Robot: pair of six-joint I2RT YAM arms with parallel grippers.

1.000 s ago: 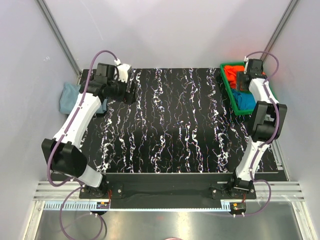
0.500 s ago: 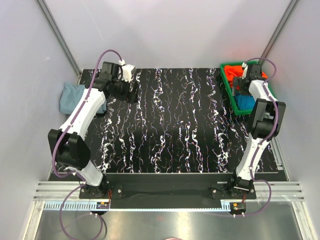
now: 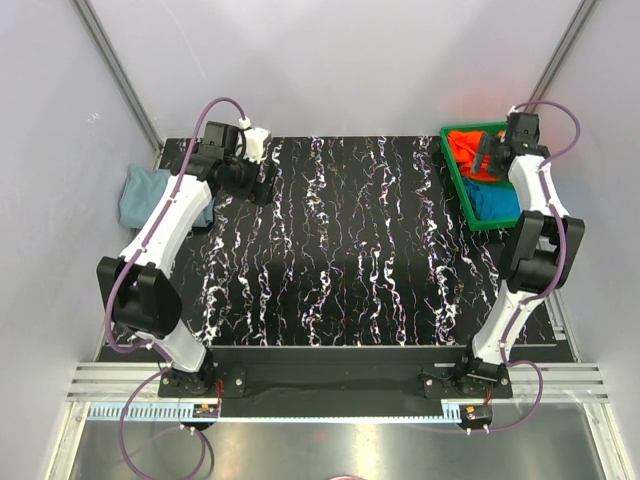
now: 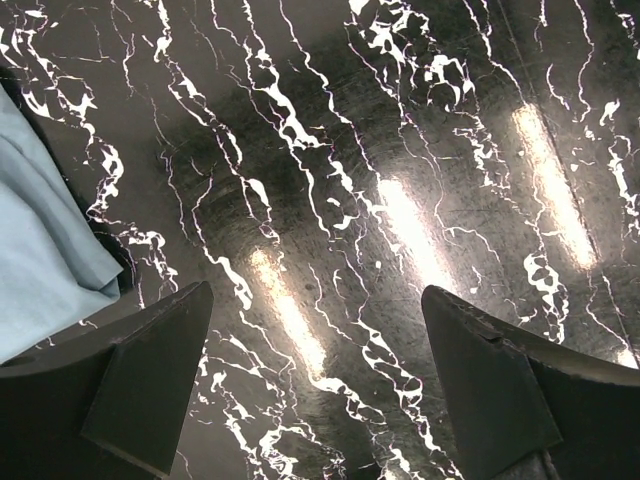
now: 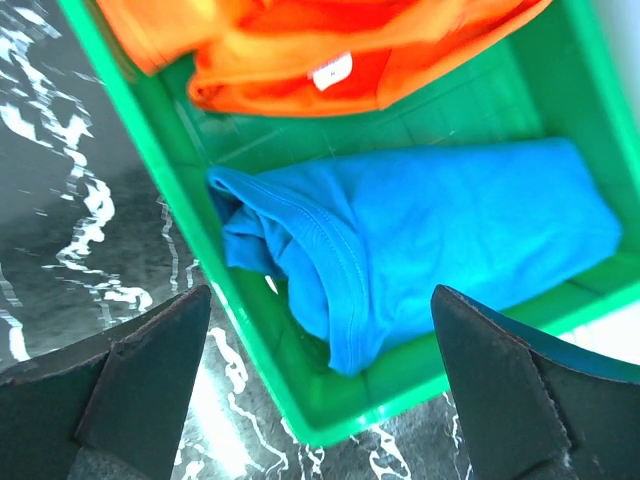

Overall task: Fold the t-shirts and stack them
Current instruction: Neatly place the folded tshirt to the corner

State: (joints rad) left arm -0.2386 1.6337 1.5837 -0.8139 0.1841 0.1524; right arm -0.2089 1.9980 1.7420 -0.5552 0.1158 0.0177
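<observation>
A black counter (image 3: pixel 350 250) veined with white is seen from above, with the two arms based at its 6 o'clock edge. A green plastic tray (image 3: pixel 455 172) is set at the counter's 1 o'clock corner. Two of the soft cloth t-shirts are held in it. The bright orange t-shirt (image 3: pixel 465 145) is bunched at the tray's 12 o'clock end, and a small white label (image 5: pixel 332 72) is shown on it in the right wrist view. The teal-blue t-shirt (image 3: pixel 497 203) is rolled loosely at the tray's 6 o'clock end, just beside the orange one.

The right claw (image 3: pixel 483 160) is held above the tray, over the place where the two shirts meet. Its jaws are spread wide apart and nothing is gripped. In the right wrist view the teal-blue cloth is framed between the two dark fingers (image 5: pixel 150 380).

The dusty grey-blue t-shirt (image 3: pixel 140 192) is laid by itself at the counter's 10 o'clock edge, well apart from the tray. The left claw (image 3: pixel 258 183) is held over bare counter at 11 o'clock, near that shirt but apart from it. Its jaws are likewise spread wide with nothing between them. In the left wrist view only an edge of the grey-blue cloth is seen, at 9 o'clock.
</observation>
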